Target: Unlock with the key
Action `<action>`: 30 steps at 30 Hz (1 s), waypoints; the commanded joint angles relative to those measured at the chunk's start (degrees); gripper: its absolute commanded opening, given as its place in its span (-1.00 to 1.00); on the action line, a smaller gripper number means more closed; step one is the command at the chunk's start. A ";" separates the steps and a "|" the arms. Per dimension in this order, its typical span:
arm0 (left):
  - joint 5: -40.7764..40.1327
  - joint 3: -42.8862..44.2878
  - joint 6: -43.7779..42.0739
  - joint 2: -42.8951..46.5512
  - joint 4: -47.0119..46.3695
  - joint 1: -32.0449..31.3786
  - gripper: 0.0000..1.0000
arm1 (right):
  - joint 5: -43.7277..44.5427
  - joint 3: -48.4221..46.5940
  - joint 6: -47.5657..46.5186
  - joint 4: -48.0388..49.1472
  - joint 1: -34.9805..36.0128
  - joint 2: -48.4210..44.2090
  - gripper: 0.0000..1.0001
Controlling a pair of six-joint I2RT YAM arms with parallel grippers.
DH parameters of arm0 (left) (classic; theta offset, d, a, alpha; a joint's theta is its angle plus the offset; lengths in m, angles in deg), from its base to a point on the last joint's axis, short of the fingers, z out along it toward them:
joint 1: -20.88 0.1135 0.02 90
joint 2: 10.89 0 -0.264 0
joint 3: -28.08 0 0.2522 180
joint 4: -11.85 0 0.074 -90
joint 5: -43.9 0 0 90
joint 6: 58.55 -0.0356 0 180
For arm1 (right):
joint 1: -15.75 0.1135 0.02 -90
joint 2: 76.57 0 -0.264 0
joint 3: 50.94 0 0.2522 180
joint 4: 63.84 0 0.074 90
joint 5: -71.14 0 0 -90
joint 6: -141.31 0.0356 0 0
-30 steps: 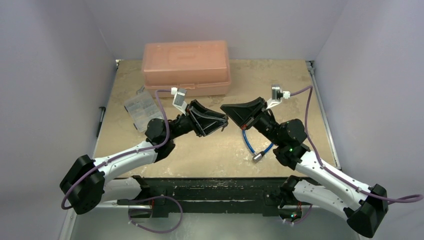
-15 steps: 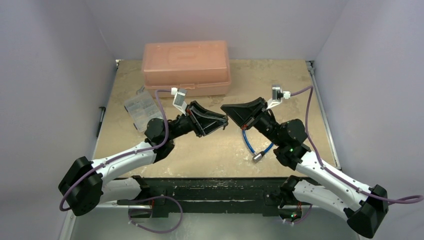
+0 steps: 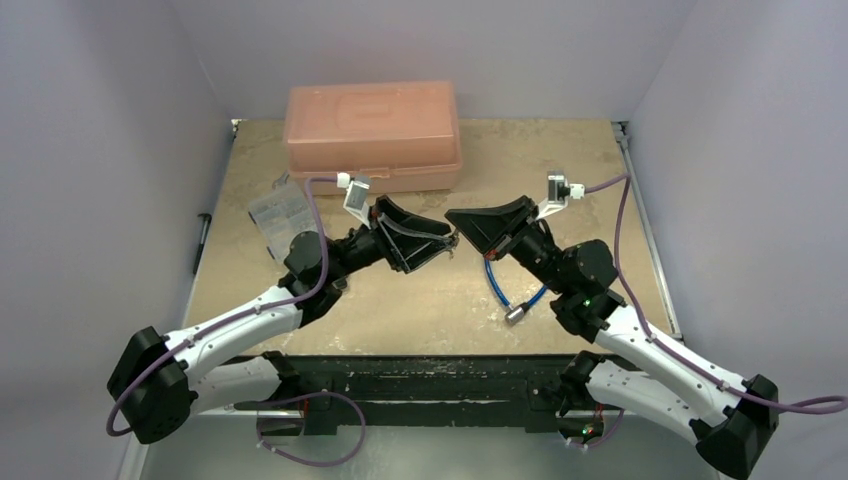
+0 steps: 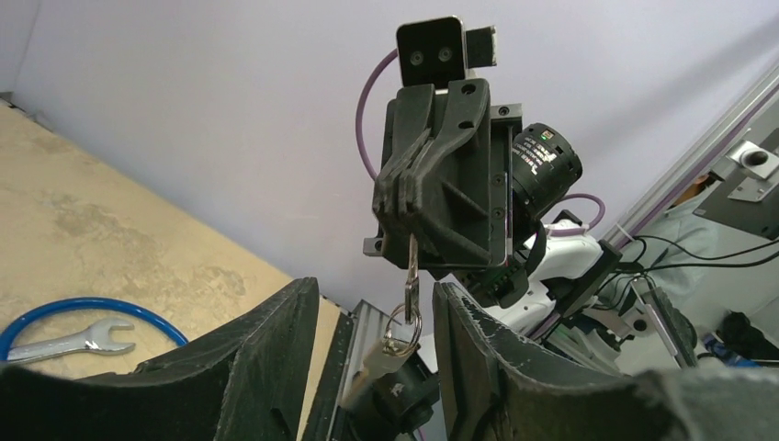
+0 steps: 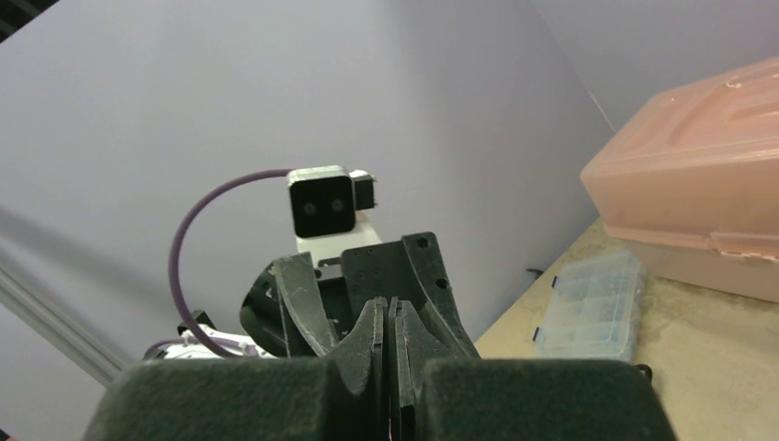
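Right end effector (image 4: 411,237) is clamped tight on a silver blade (image 4: 412,266), with a ring (image 4: 404,326) dangling beneath it! The pale key (image 4: 400,404) hangs off that ring, right between the left end effector (image 4: 375,289)'s wide-spread fingers.

**Robot test cell, probably in a laboratory.** A tan table (image 3: 430,300) is boxed in by plain lilac panels (image 3: 110,150). An aluminium profile rail (image 4: 684,170) frames one edge, with loose cables (image 4: 707,246) and blurred equipment beyond
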 commanded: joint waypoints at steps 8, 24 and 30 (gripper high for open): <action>-0.41 4.04 -3.96 0.25 4.41 -0.23 -0.07 | 4.33 -2.85 -1.39 -4.27 0.16 -0.11 -1.00; 0.23 5.21 -5.69 -0.21 9.00 -1.75 -0.17 | 6.68 -3.31 -1.49 -6.11 0.16 0.50 -1.00; 0.96 6.09 -5.37 -1.08 9.58 -2.20 -0.19 | 7.39 -3.08 -1.77 -6.84 0.16 0.58 -1.00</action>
